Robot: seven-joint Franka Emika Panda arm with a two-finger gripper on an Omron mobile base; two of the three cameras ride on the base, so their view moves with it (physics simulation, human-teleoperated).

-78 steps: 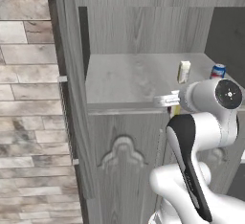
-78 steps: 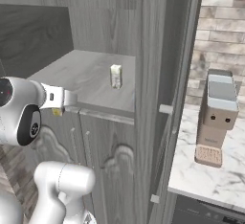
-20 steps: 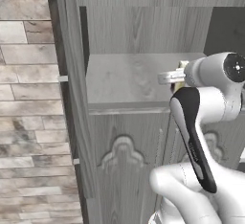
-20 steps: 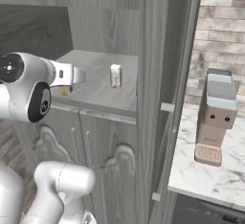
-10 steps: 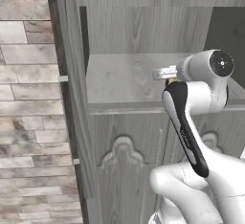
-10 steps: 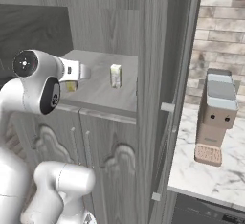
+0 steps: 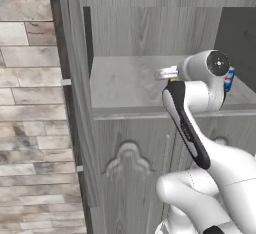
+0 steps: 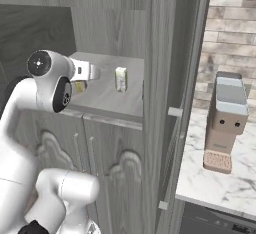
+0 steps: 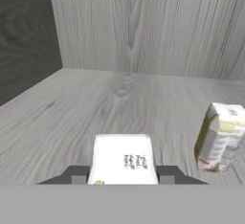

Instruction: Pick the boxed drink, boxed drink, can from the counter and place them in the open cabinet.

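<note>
Between hand (image 9: 122,180) tips: boxed drink (image 9: 123,159) (upright)

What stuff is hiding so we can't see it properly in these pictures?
- Can: left base view, mostly behind the arm's wrist.
- Held boxed drink: hand view, its bottom hidden behind the gripper's grey body.
- Printing on the standing boxed drink: hand view, too blurry to read.
</note>
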